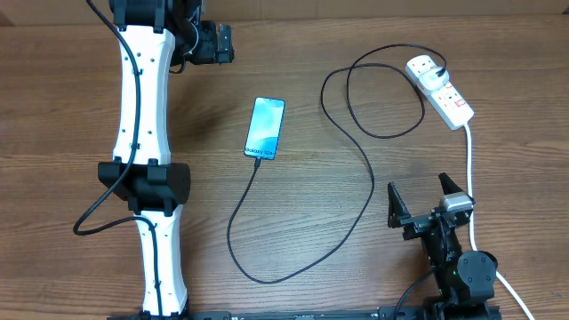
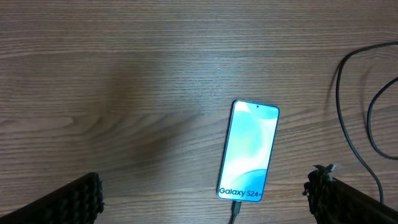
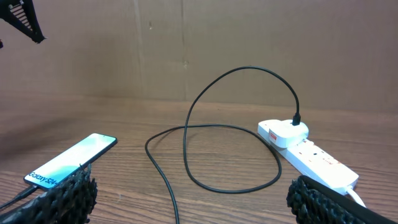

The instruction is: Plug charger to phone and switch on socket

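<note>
One phone (image 1: pixel 266 127) lies flat and screen-up near the middle of the wooden table (image 1: pixel 62 133), its screen lit blue-teal. One charger (image 1: pixel 373 182): its thin black cable meets the phone's bottom edge, apparently plugged in. From there it makes a wide bend toward the near edge, then a smaller loop, and ends at the far end of the socket (image 1: pixel 442 92). One socket, white with red markings, lies at the far right; switch position cannot be told. One white cord (image 1: pixel 469 169) runs from it toward the near edge.

Two grippers. Left gripper (image 1: pixel 218 42) is at the far side, beyond the phone, jaws spread wide, holding nothing. Right gripper (image 1: pixel 418 187) is near the socket, beside the white cord, jaws wide, empty.
</note>
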`<action>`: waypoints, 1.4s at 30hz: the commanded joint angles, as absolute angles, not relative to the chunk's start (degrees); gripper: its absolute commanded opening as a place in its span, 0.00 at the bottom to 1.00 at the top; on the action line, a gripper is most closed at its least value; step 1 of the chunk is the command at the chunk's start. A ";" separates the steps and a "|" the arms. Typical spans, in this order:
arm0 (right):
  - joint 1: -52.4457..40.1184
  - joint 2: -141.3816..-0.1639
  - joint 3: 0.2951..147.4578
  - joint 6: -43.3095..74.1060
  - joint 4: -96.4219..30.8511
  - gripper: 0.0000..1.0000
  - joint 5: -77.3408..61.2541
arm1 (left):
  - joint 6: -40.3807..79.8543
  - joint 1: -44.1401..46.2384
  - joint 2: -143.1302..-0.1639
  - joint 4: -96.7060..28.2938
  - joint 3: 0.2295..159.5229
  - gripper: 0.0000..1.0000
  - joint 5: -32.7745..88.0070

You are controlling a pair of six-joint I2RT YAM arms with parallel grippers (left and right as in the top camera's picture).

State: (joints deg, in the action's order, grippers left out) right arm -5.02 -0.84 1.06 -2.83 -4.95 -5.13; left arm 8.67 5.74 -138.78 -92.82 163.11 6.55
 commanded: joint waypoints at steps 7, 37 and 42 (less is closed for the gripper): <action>-5.41 -0.16 0.49 -3.07 -4.60 1.00 -4.78 | 9.02 5.65 -138.52 -92.77 163.19 1.00 5.74; -5.41 -0.16 0.49 -3.07 -4.58 1.00 -4.78 | 6.00 15.88 -106.17 -87.11 130.10 1.00 -6.59; -5.41 -0.16 0.49 -3.07 -4.60 1.00 -4.78 | 6.44 16.97 -100.05 -78.48 117.05 1.00 -5.98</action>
State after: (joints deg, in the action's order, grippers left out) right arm -5.04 -0.84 1.06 -2.83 -4.93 -5.08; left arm 7.07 16.56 -101.89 -81.12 124.42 -4.14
